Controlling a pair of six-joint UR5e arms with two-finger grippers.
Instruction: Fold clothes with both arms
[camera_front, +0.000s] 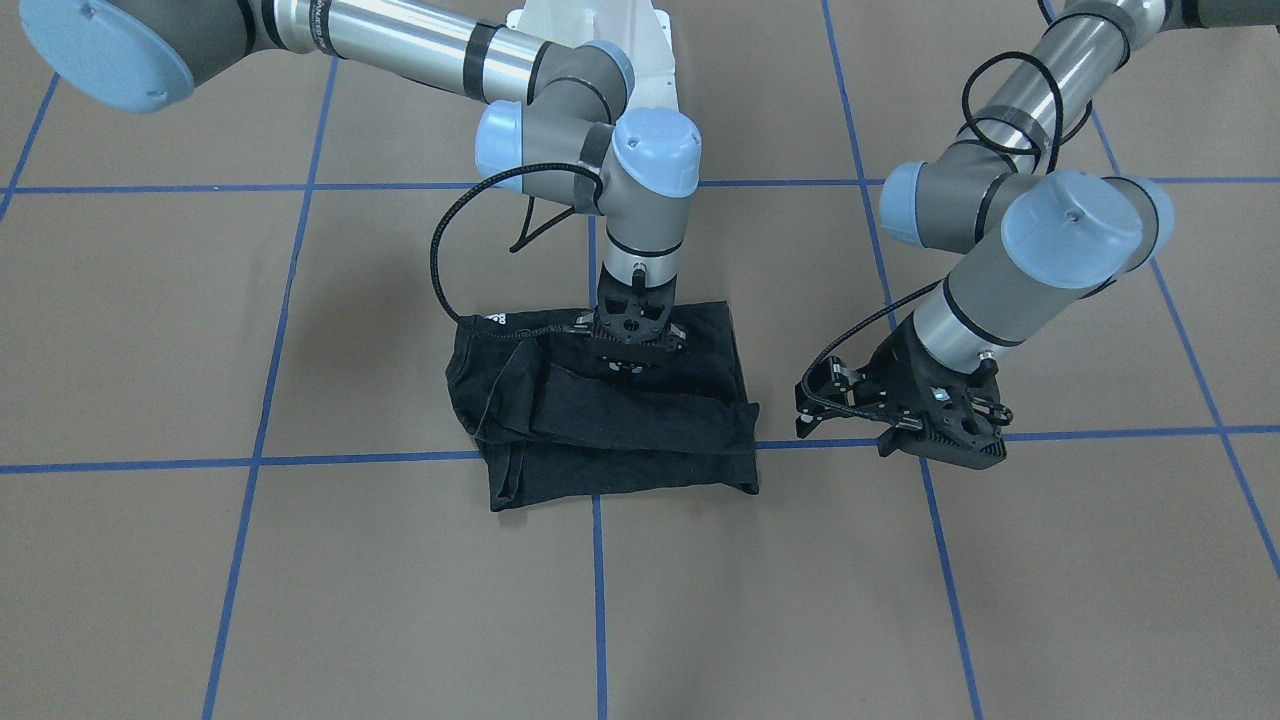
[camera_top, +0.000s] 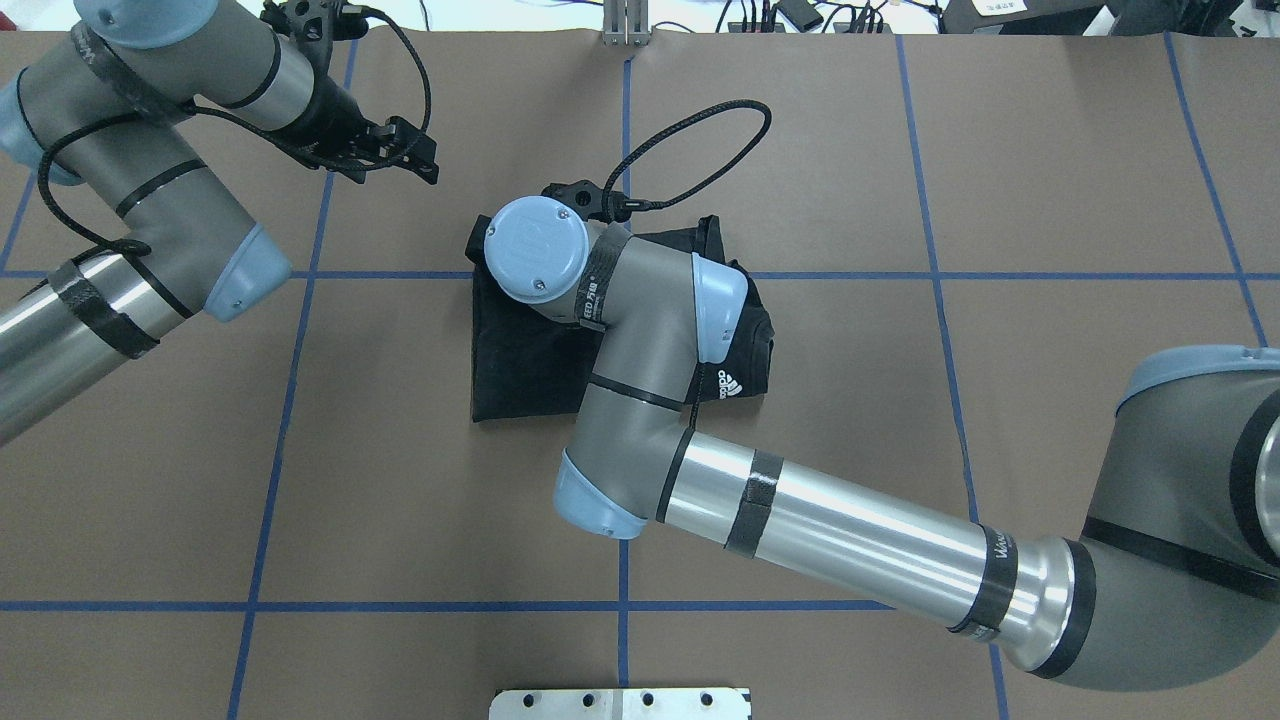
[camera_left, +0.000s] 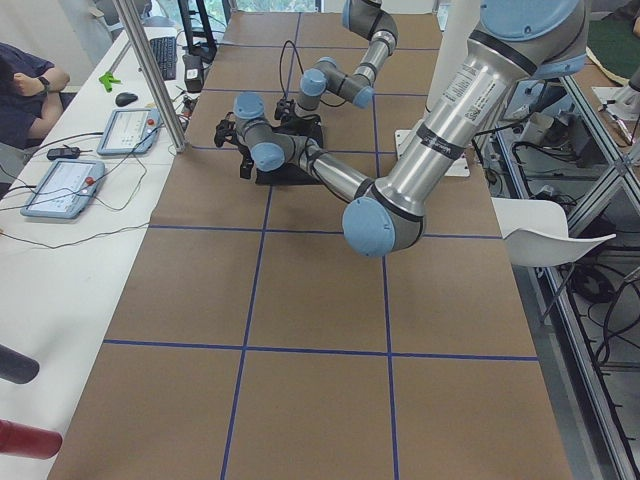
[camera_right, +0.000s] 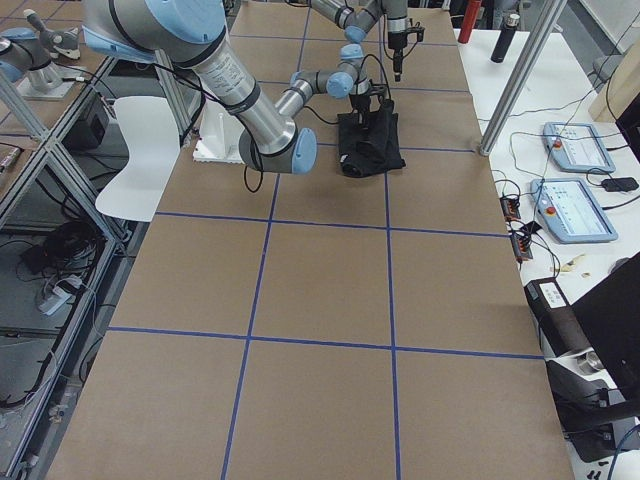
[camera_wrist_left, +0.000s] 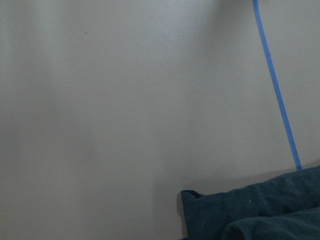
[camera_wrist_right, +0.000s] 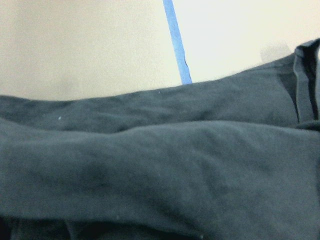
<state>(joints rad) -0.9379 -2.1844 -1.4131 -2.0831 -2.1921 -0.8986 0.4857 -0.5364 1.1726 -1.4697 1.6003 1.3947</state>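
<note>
A camera facing the robot is looking steeply down on a brown table (camera_front: 200, 330) marked into squares by blue tape lines (camera_front: 350, 460). Because this view faces the robot, its right arm is appearing on the left side of the picture.

At the left, the right arm (camera_front: 400, 35) is reaching in from the top corner and bending down at the wrist. The right gripper (camera_front: 627, 368) is pointing straight down onto the middle of the shirt's far half, the side nearer the robot's base. Its tips are sinking into dark cloth, so I cannot tell whether it is pinching a fold or only pressing. Either way, it is probably there to move a layer of the shirt.

In the middle, the black T-shirt (camera_front: 620, 430) is lying flat on the table as a compact, roughly rectangular bundle of several layers, straddling a crossing of the tape lines. A loose fold is running slantwise across its top, and a small white mark is showing at its far left corner. The folding is looking nearly done.

At the right, the left arm (camera_front: 1040, 250) is angling down from the top corner. The left gripper (camera_front: 945, 448) is hovering over a tape line, beside the shirt but apart from it, with its jaws spread and nothing between them. It is likely waiting clear so that it does not disturb the folds.
</note>
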